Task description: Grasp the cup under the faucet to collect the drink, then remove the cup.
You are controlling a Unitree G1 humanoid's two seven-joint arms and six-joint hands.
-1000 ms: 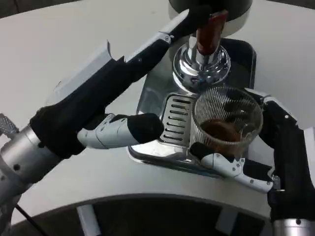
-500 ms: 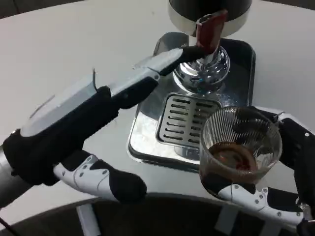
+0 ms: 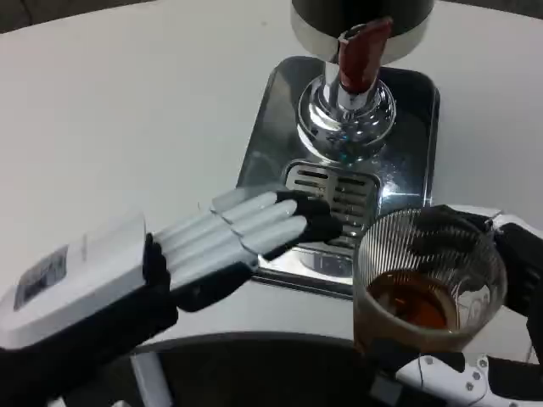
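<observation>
Nothing readable here: the left hand [image 3: 127, 280] carries a small grey label on its white back, but its print is too blurred to make out any words or numbers.

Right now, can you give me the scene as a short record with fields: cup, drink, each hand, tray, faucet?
cup: ribbed clear glass, held off the tray, at its near right corner
drink: brown liquid in the bottom of the cup
right hand: grips the cup from the right and below
left hand: holds nothing, fingers straight, tips over the tray's near edge
tray: shiny metal with a slotted grate
faucet: chrome base with red handle, at the tray's far end
</observation>
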